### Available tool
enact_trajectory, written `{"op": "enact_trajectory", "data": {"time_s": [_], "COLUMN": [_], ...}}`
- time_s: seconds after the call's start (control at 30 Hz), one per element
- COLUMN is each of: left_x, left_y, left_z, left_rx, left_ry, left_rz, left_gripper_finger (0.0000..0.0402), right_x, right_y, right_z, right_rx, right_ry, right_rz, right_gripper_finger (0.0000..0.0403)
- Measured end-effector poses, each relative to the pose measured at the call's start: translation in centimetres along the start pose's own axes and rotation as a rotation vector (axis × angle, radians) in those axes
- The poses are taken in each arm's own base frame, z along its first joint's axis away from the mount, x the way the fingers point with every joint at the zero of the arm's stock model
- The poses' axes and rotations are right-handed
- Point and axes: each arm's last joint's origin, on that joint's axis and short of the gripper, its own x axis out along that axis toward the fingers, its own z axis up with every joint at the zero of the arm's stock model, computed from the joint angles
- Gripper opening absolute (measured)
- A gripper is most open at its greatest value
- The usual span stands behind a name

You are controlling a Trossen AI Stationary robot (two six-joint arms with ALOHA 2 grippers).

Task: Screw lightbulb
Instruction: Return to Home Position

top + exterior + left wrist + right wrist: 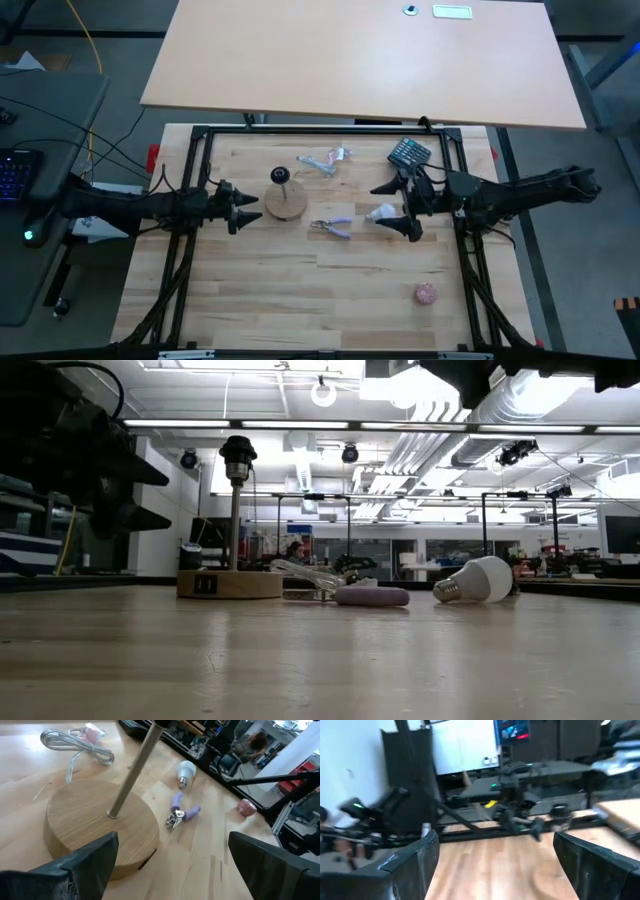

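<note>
The lightbulb (pixel 380 213) is white and lies on its side on the table, its screw base toward the lamp; it also shows in the low view (pixel 482 579) and the left wrist view (pixel 185 771). The lamp stands on its round wooden base (pixel 287 206), with a thin stem and a black socket (pixel 237 456) on top. My left gripper (pixel 243 209) is open and empty, just left of the wooden base (pixel 100 827). My right gripper (pixel 392 207) is open and empty, raised above the table by the bulb's right side. The bulb does not show in the right wrist view.
Purple-handled pliers (pixel 333 226) lie between the lamp and the bulb. A coiled clear cable (pixel 325 160) and a dark keypad (pixel 408 153) lie at the far side. A pinkish ball (pixel 426 293) lies near right. Bare wood lies toward the near edge (pixel 320 310).
</note>
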Motion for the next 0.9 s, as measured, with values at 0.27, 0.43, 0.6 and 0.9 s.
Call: {"op": "enact_trajectory", "data": {"time_s": [0.27,0.43,0.6,0.9], "left_x": [0.0,0.0,0.0,0.0], "left_y": [0.0,0.0,0.0,0.0], "left_z": [0.0,-0.1,0.0,0.0], "left_rx": [0.0,0.002,0.001,0.002], "left_ry": [-0.001,0.006,0.0,0.005], "left_rz": [-0.002,0.002,-0.002,0.002], "left_gripper_finger": [0.0369,0.0369,0.0369,0.0369], "right_x": [-2.1,-5.2,-5.8,-6.0], "right_y": [-3.3,-3.7,-3.9,-4.6], "right_z": [-2.1,-6.7,-8.9,-12.9], "right_rx": [-0.026,-0.01,-0.035,0.242], "right_ry": [-0.151,-0.248,-0.139,0.268], "right_rz": [-0.027,0.104,0.086,-0.005], "right_gripper_finger": [0.038,0.038,0.038,0.038]}}
